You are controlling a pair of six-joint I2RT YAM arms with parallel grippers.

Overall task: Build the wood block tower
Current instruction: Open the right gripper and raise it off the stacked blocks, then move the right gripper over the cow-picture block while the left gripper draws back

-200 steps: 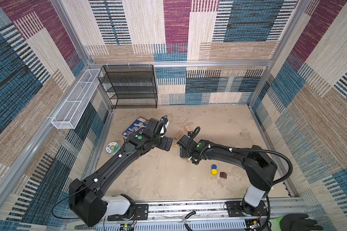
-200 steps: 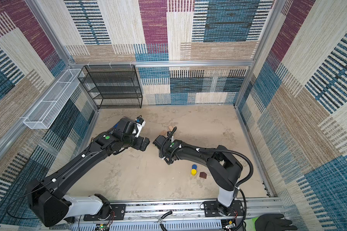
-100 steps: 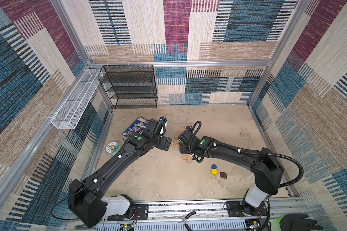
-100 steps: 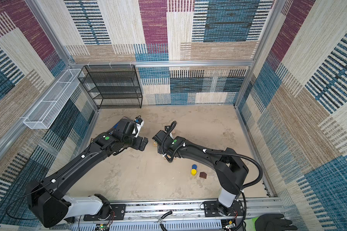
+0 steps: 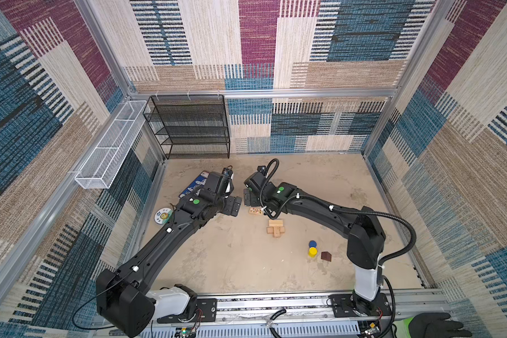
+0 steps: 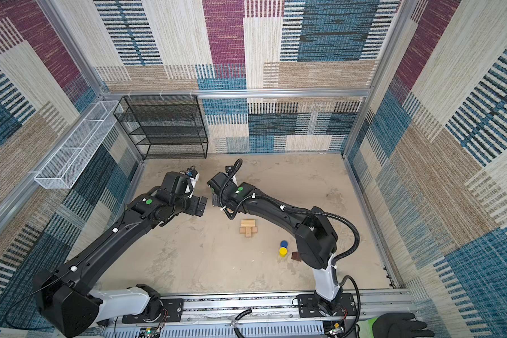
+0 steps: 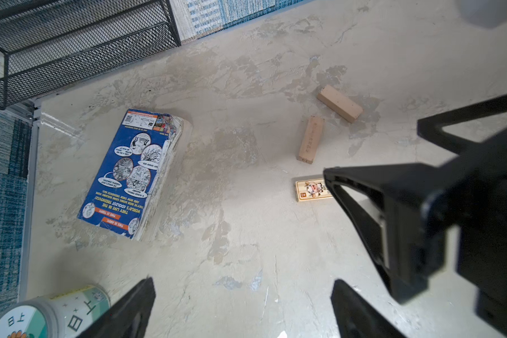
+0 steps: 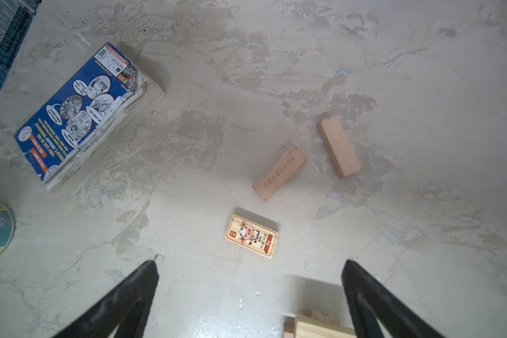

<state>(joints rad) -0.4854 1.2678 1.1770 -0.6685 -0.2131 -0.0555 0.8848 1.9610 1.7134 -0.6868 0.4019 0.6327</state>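
As I look down in both top views: my left claw (image 5: 236,206) and right claw (image 5: 251,200) hang close together, tips facing but apart, both spread wide and empty.
Tower: a low criss-cross of pale bars (image 5: 275,229) on the floor (image 5: 231,263), near my right claw on the side toward the front rail (image 5: 275,304), and free of both claws.
Loose pieces: the printed block (image 5: 255,210) lies between my right claw and the tower. The blue disc (image 5: 312,243), yellow cylinder (image 5: 313,251) and dark-brown piece (image 5: 326,256) cluster by my right elbow, well apart from the tower.
In the way: in a top view my right arm covers part of the dark-brown piece (image 6: 295,256).
Clutter: a book (image 5: 192,187) lies partly under my left wrist, with a jar (image 5: 162,216) beside my left forearm.
Room: mottled beige floor and woven patchwork walls in blue, tan and plum. There is a black wire shelf (image 5: 188,125) at the back, a white wire basket (image 5: 109,146) on the left wall, and a gloved hand (image 5: 433,324) beyond the rail.
Left wrist view: my left claw (image 7: 242,285) gapes over bare floor. The book (image 7: 132,172), jar (image 7: 50,313) and shelf (image 7: 71,44) are in view, and two plain bars (image 7: 339,103) lie apart from each other. A finger of my right claw hides one end of the printed block (image 7: 312,189).
Right wrist view: my right claw (image 8: 249,267) is released, with the printed block (image 8: 251,236) flat just beyond its tips. The plain bars (image 8: 280,172) lie farther on, and a tower corner (image 8: 313,326) shows beside one finger.
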